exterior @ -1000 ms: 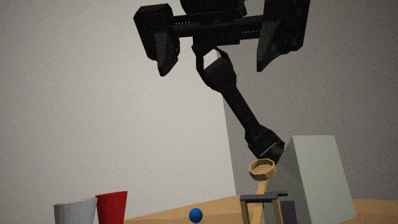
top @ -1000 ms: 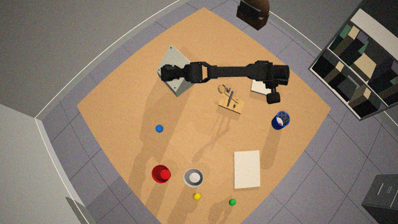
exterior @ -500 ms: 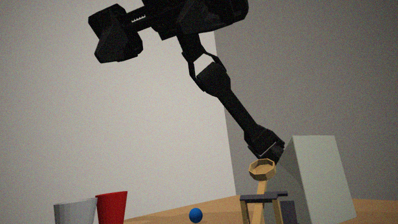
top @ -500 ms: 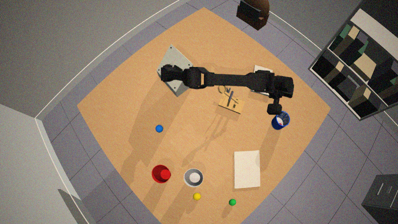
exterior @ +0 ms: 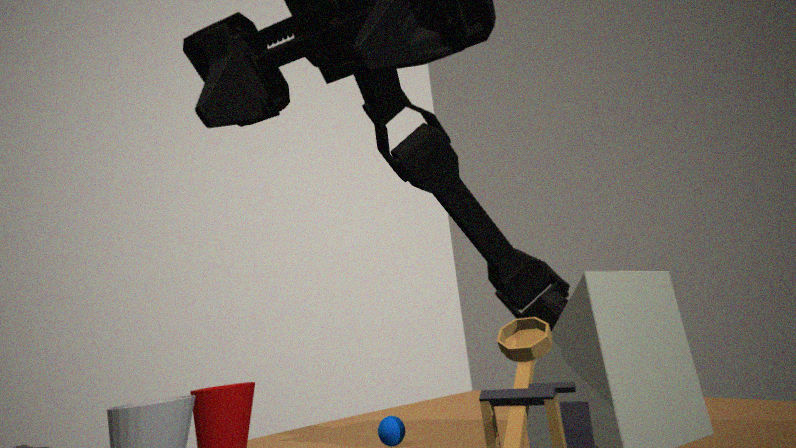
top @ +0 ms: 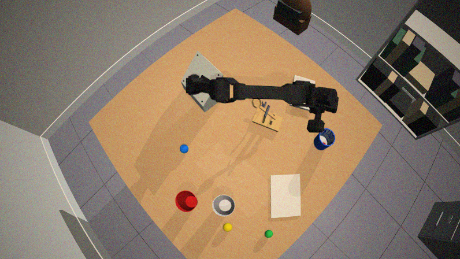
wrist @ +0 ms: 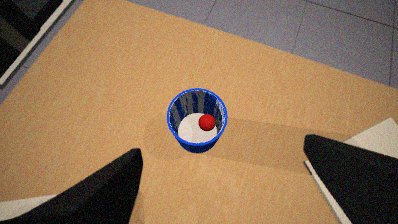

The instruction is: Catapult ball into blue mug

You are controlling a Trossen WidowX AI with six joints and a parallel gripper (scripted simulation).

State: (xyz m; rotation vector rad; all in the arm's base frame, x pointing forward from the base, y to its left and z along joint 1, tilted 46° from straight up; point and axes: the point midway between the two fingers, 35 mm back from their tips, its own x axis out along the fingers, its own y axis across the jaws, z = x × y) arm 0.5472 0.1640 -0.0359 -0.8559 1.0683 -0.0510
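Observation:
The blue mug (top: 318,145) (wrist: 197,146) stands upright on the wooden table, near its right side. A small red ball (wrist: 207,121) lies inside it on the white bottom. My gripper (top: 316,125) (wrist: 223,149) is open and empty. It hangs above the mug and points down at it, with its two dark fingers low at either side of the wrist view. The wooden catapult (top: 267,117) (exterior: 524,336) stands left of the mug, under the stretched arm. Its spoon cup is raised and empty.
A blue ball (top: 184,148) (exterior: 391,430) lies mid-left. A red cup (top: 185,200) (exterior: 222,414) and a grey cup (top: 223,204) (exterior: 150,422) stand at the front, with a yellow ball (top: 227,226) and a green ball (top: 268,233) nearby. White sheets (top: 285,195) (top: 304,78) lie flat. The arm's grey base (top: 201,69) is at the back.

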